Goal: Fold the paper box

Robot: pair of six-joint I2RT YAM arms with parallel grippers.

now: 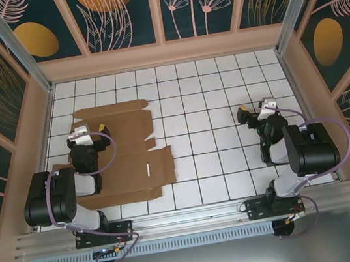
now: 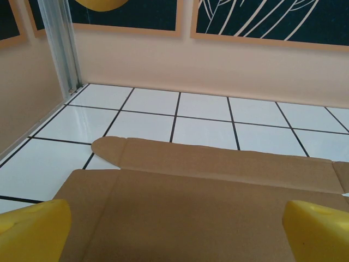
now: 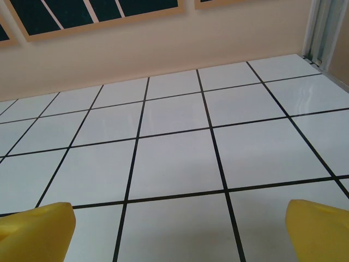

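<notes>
You're working in a purpose-built robot test cell, not a home or shop: a white gridded tabletop point(image 1: 210, 99) boxed in by leaf-printed wall panels point(image 1: 118, 14) and aluminium posts point(image 1: 14, 46), with the left arm point(image 1: 56, 195) and right arm point(image 1: 309, 147) bolted to a metal rail point(image 1: 188, 220).

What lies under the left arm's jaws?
The paper box, a flat unfolded cardboard sheet on the tiled table. The left arm hides part of it from above; anything beneath the sheet is covered.
</notes>
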